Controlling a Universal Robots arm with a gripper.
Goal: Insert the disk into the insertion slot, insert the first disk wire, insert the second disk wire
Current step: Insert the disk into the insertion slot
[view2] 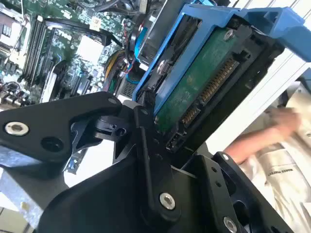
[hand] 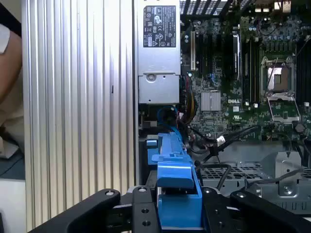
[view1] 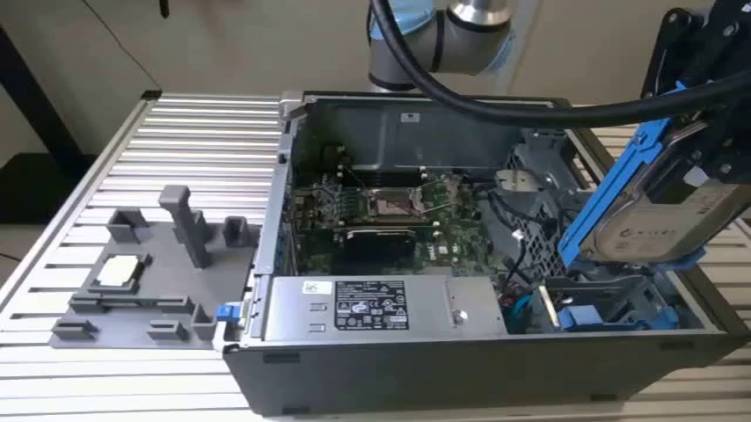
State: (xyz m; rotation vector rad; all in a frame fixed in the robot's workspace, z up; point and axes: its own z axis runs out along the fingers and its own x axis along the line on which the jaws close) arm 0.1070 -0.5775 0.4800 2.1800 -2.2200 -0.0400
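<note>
Clamping the blue carrier frame from both sides, the hand (hand: 178, 201) is closed on the disk (view1: 659, 215) and carries it clear of the case. In the exterior view the disk stands steeply tilted, almost on edge, with its pale label facing out; in the second wrist view its green circuit board and connector row face the camera.

The insertion slot (view1: 620, 297) lies directly beneath, in the near corner of the computer case (view1: 470, 374) on the exterior view's right, with blue tabs showing inside. The disk's lower edge hangs just above the slot; I cannot tell whether they touch.

By my reading this is step 1 of 3: the disk is not seated, and neither wire is plugged in. Seating it calls for laying the carrier level with the slot's rails, while keeping off the loose cables (view1: 513, 292) beside the slot.

Further out sit the power-supply box (view1: 352, 308), the motherboard (view1: 388, 207) and the slatted desk (view1: 200, 141).
</note>
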